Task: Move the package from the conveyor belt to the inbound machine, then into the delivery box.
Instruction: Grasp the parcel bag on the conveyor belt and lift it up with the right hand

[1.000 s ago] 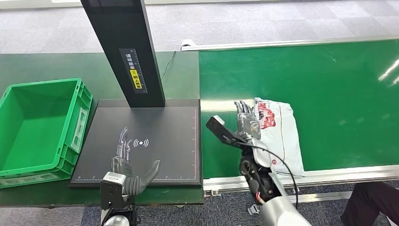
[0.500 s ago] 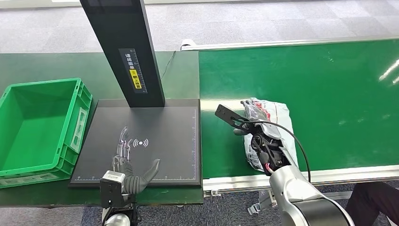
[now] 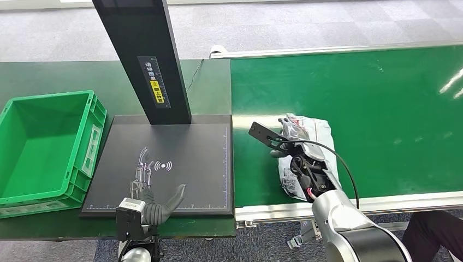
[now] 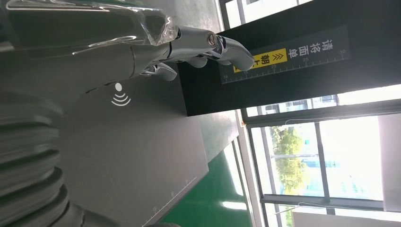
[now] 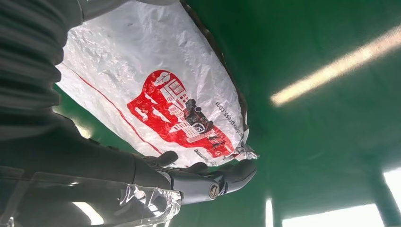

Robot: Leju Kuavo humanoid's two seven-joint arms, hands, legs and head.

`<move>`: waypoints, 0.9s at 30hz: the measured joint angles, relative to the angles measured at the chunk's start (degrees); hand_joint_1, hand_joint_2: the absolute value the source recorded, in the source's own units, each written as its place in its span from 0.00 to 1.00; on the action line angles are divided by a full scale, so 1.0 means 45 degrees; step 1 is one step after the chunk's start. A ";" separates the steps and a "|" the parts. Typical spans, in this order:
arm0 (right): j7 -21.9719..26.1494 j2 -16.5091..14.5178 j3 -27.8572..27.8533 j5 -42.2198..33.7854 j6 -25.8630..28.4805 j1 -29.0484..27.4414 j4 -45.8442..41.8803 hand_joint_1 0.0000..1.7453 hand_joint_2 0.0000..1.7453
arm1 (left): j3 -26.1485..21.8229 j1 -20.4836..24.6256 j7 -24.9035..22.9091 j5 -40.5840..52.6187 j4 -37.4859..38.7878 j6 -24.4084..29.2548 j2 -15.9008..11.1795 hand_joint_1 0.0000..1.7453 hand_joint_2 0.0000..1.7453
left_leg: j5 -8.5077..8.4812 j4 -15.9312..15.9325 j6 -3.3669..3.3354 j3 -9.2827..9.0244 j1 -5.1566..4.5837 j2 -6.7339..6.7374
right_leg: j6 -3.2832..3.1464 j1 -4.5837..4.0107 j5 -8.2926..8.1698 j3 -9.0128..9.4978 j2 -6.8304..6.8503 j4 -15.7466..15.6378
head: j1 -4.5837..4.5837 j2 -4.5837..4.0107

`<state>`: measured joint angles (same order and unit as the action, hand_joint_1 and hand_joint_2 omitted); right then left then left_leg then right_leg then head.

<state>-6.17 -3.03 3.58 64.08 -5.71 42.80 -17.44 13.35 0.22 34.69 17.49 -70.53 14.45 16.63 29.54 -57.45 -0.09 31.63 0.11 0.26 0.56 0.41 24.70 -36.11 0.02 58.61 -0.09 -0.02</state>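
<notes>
left robot hand: hovering at the near edge of the scanner pad, fingers spread apart, holding nothing.
right robot hand: reaching over the near part of the belt, lying on the package; in the right wrist view its fingers are curling around the bag's edge, but a full grip is not plain, so i cannot tell whether it is holding.
package: white plastic bag with red print, crumpling on the belt just right of the pad.
crate: green, sitting on the desk left of the pad.
post: black, standing at the pad's far edge, carrying a yellow label.
</notes>
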 joint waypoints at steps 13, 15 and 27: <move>0.0595 -0.0466 0.0112 0.0316 -0.2775 -0.0276 0.0359 0.00 1.00 | 0.0029 0.0092 0.0136 -0.0357 0.0118 0.0226 -0.0035 0.00 1.00 | 0.0000 0.0000 0.0000 -0.0002 0.0000 0.0002 | 0.0000 -0.0001 0.0001 -0.0003 -0.0001 0.0000 | -0.0004 -0.0001; 0.0553 -0.0555 0.0229 0.0443 -0.3045 -0.0400 0.0412 0.00 1.00 | 0.0063 0.0133 0.0136 -0.0402 0.0143 0.0261 -0.0045 0.00 1.00 | 0.0000 0.0000 0.0000 -0.0003 0.0000 0.0001 | 0.0000 -0.0001 0.0001 -0.0002 -0.0001 -0.0001 | -0.0004 -0.0001; 0.0706 -0.1417 0.0692 0.0669 -0.3197 -0.1709 0.0601 0.00 1.00 | 0.0308 0.0269 0.0180 -0.0459 0.0330 0.0497 -0.0086 0.00 1.00 | 0.0006 0.0006 0.0006 -0.0031 0.0003 0.0026 | -0.0003 -0.0005 0.0004 0.0010 -0.0013 -0.0003 | -0.0004 -0.0001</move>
<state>-2.99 -9.40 6.70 67.09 -20.10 35.11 -14.73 14.74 1.43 35.50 15.43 -69.05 16.69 16.24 29.56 -57.42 -0.07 31.49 0.12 0.37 0.55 0.39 24.72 -36.06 -0.04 58.59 -0.11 -0.02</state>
